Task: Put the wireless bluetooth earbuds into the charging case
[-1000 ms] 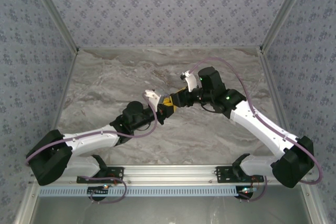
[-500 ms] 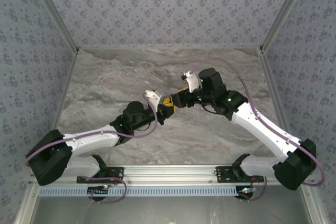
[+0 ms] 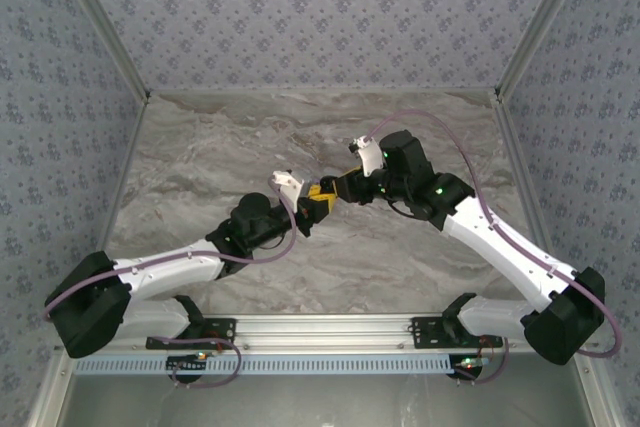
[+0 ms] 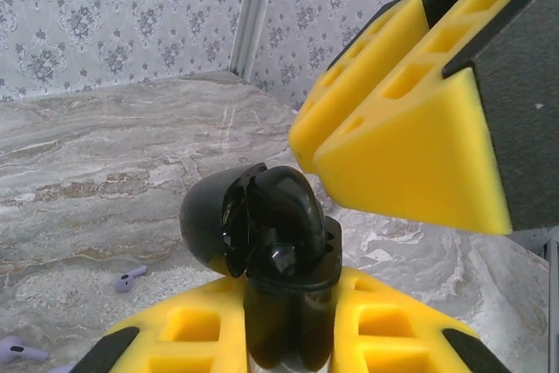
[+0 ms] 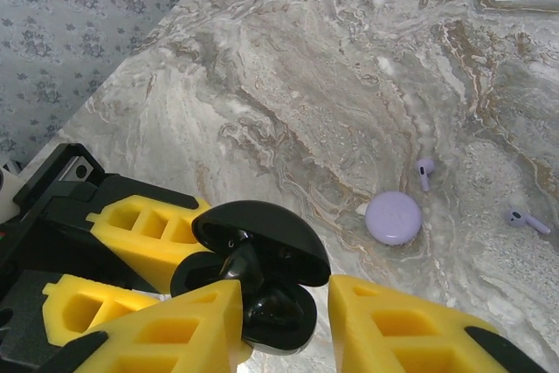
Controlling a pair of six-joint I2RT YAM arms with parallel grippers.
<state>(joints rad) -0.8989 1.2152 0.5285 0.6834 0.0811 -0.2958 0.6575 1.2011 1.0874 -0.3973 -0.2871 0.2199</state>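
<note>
My left gripper [image 4: 284,296] is shut on the base of the black charging case [image 4: 288,325], which it holds above the table with the lid [image 5: 262,233] swung open. A black curved earbud [image 5: 239,270] stands in the case's base, leaning under the lid. It shows as a glossy hump [image 4: 288,211] in the left wrist view. My right gripper [image 5: 286,290] hovers just over the case, open. Its left finger [image 5: 166,329] touches the earbud's side and its right finger [image 5: 410,329] stands apart. From above, the two grippers meet at mid-table [image 3: 325,197]. A second earbud cannot be made out.
On the marble table lie a pale lavender disc [image 5: 393,217] and two lavender earbuds [image 5: 424,172] [image 5: 521,217], beyond the held case. One lavender earbud [image 4: 131,279] also shows below the left gripper. Patterned walls close in the table's back and sides.
Both grippers, still meeting at the case, have barely moved. The right arm's forearm has swung a little.
</note>
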